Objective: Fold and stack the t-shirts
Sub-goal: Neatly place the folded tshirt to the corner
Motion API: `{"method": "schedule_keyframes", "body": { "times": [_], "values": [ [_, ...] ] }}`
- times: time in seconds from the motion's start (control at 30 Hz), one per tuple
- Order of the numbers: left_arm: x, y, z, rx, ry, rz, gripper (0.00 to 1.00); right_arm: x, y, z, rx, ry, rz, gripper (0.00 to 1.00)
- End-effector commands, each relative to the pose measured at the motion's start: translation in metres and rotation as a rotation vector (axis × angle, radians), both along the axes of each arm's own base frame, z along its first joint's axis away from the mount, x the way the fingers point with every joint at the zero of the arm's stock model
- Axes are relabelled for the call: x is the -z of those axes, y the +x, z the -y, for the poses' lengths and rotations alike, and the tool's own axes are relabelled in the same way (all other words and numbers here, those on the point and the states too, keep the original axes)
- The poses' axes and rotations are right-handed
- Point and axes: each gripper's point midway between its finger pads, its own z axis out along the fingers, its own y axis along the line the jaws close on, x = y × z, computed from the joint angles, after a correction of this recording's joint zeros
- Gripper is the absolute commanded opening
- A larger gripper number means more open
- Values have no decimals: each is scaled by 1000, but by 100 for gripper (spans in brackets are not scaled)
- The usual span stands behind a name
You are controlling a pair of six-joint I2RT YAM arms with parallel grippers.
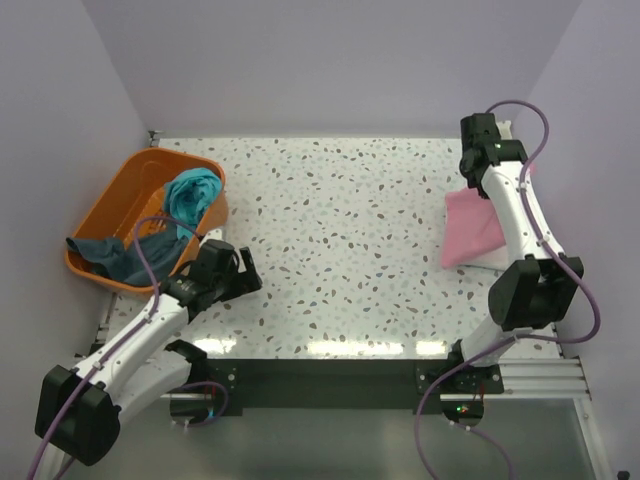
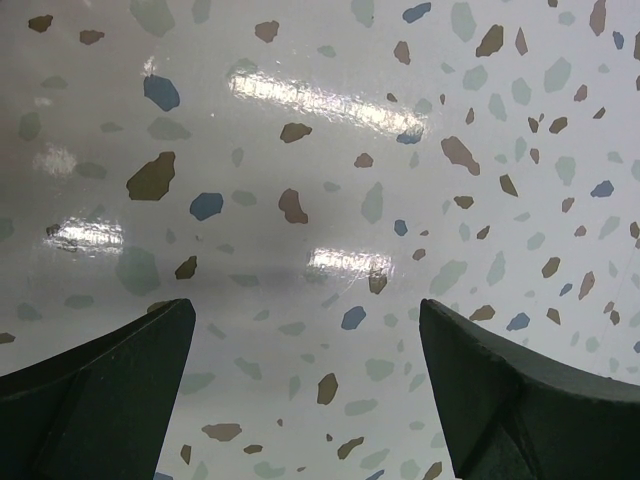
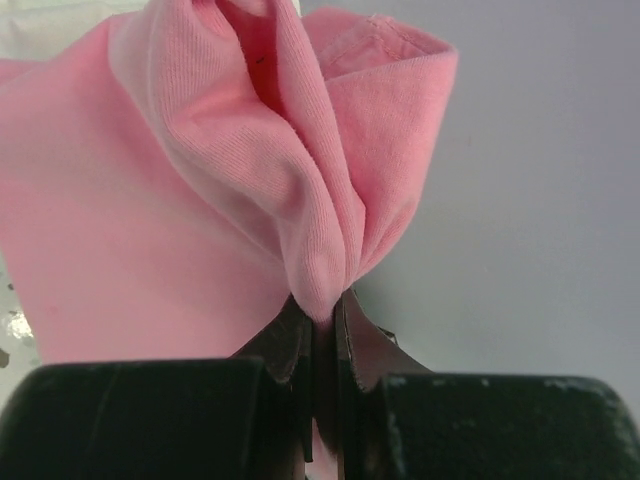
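The pink t-shirt [image 1: 468, 228] hangs at the right edge of the table, over a cream-white t-shirt [image 1: 490, 263]. My right gripper [image 3: 322, 305] is shut on a bunched fold of the pink t-shirt [image 3: 200, 200], at its far end in the top view [image 1: 478, 185]. The teal t-shirt [image 1: 192, 195] and the dark slate-blue t-shirt [image 1: 120, 257] hang crumpled in and over the orange basket [image 1: 120, 195]. My left gripper [image 1: 243, 270] is open and empty just right of the basket, low over bare tabletop [image 2: 305, 310].
The speckled white table [image 1: 340, 230] spans the space between the arms. The basket stands at the far left against the wall. Lilac walls close in the left, back and right sides. The black mounting rail [image 1: 330, 375] runs along the near edge.
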Motion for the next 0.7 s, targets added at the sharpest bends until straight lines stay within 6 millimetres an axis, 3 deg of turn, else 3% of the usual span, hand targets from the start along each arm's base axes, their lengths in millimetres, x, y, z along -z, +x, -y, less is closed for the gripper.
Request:
{"method": "schedule_keyframes", "body": {
  "times": [0.0, 0.03, 0.07, 0.23, 0.33, 0.43, 0.5, 0.67],
  "values": [
    [-19, 17, 3, -6, -9, 67, 100, 0, -3, 24, 57, -57, -40, 0],
    [-19, 17, 3, -5, -8, 67, 100, 2, 0, 25, 58, -61, -39, 0],
    [-20, 17, 3, -4, -7, 68, 100, 4, -1, 42, 102, -60, -30, 0],
    [-18, 17, 5, 10, -12, 61, 100, 33, 0, 77, 227, -126, -76, 0],
    [-16, 17, 6, 17, -9, 53, 100, 49, 1, 97, 319, -153, -80, 8],
    [-15, 17, 6, 20, -11, 49, 100, 59, 1, 105, 393, -144, -59, 68],
    [-18, 17, 7, 21, -16, 57, 100, 62, 1, 103, 415, -123, -36, 97],
    [-23, 18, 6, 18, -17, 68, 100, 65, 14, 73, 349, 127, 76, 99]
  ]
}}
